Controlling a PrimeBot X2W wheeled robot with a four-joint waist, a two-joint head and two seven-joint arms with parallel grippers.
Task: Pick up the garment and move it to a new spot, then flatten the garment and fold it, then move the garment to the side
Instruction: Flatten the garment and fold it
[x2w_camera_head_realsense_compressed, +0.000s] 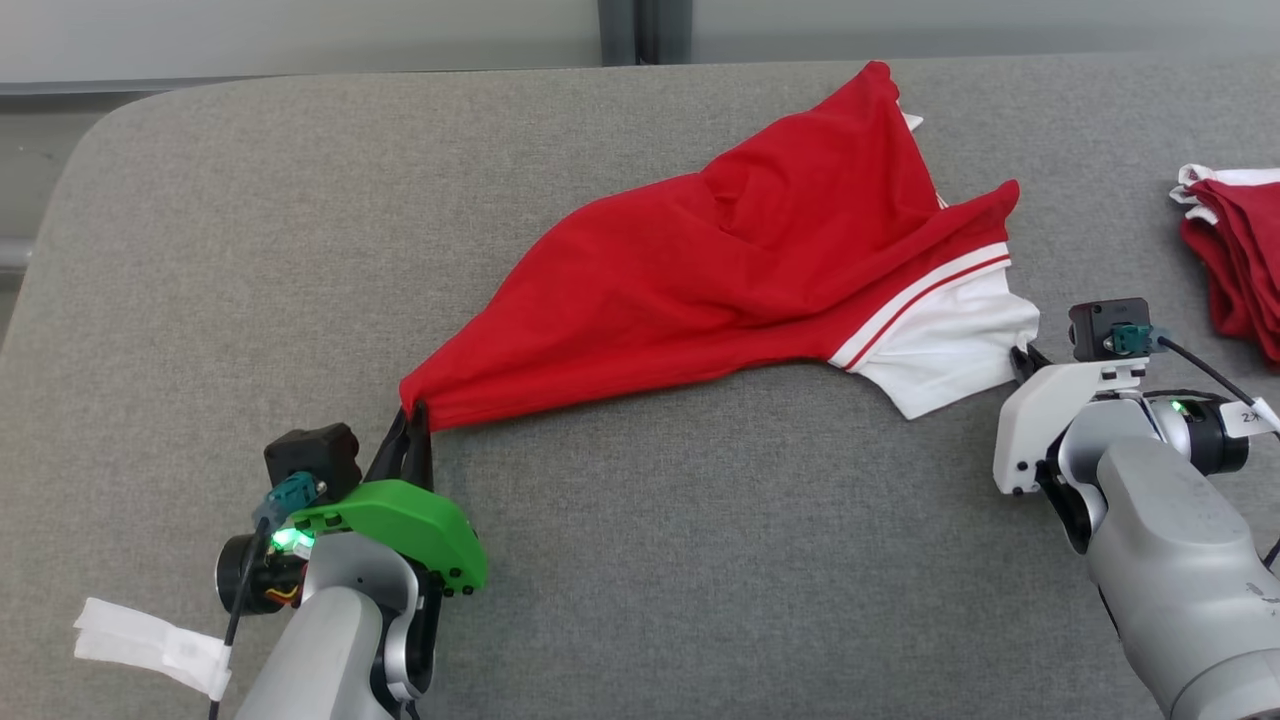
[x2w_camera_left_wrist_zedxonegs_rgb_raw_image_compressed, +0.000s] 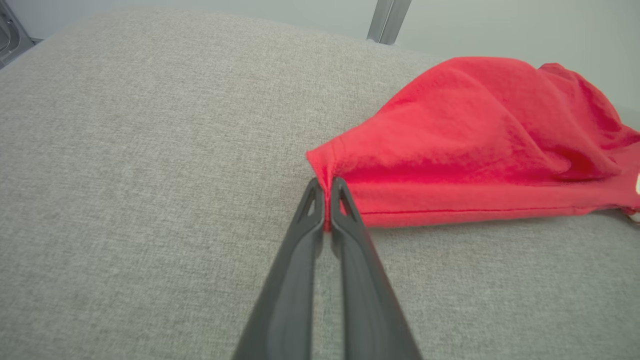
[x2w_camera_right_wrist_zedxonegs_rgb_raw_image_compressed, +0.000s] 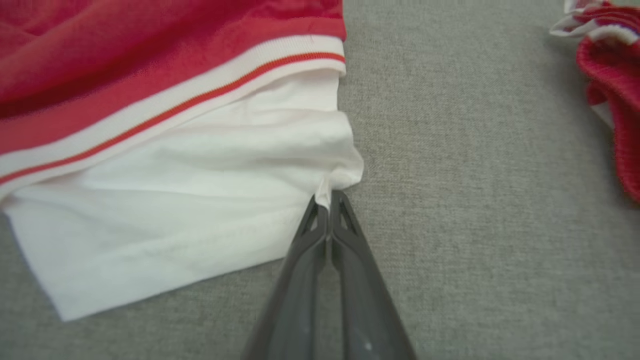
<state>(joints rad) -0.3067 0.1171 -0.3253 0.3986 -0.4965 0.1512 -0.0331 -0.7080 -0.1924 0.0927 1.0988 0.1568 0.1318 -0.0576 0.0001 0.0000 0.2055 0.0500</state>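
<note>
both claws pinching the red garment (x2w_camera_head_realsense_compressed: 740, 270)

left gripper (x2w_camera_head_realsense_compressed: 415, 415) is clamped on the red corner; right gripper (x2w_camera_right_wrist_zedxonegs_rgb_raw_image_compressed: 327, 200) is clamped on the white sleeve edge; shirt lies stretched across the grey table top (x2w_camera_head_realsense_compressed: 640, 560); another red pile (x2w_camera_head_realsense_compressed: 1235, 250) sits far right

Likely a lab or test room. Grey cloth-covered table (x2w_camera_head_realsense_compressed: 700, 560), rounded far left corner; pale wall (x2w_camera_head_realsense_compressed: 300, 35) and metal post (x2w_camera_head_realsense_compressed: 625, 30) behind.

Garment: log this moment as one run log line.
left gripper: shut on red corner of garment | right gripper: shut on white corner | garment: bunched, unfolded, on grey surface
</note>
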